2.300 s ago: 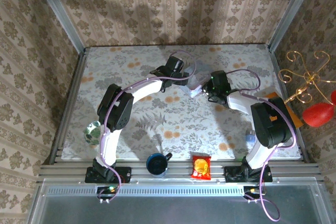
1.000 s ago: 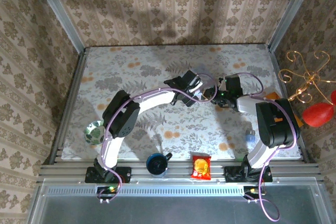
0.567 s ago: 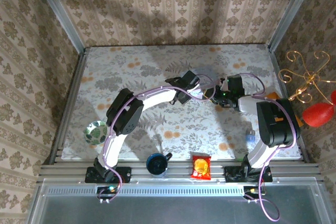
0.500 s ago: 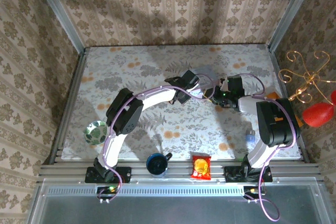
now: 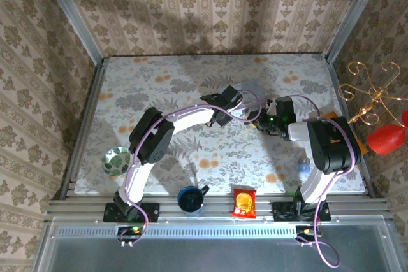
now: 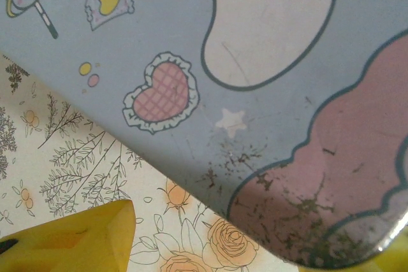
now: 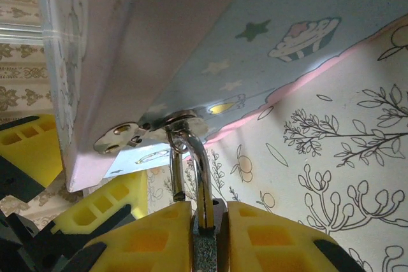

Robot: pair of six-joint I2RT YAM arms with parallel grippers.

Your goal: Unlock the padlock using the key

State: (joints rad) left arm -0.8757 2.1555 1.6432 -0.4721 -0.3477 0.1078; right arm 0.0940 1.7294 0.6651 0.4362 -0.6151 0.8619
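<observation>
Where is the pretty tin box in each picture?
Top view: the tin box lies a bit right of the middle of the flowery tablecloth, toward the back.
Left wrist: the tin box covers the top and right, with hearts and a star on it.
Right wrist: the tin box fills the upper left, with the padlock hanging from its clasp.
Shared landmark: the tablecloth under it.

From high behind, you look straight down over the whole floral-printed desk. Both wrist cameras sit hard against the pale blue cartoon-printed tin box, which looks small from above.
</observation>
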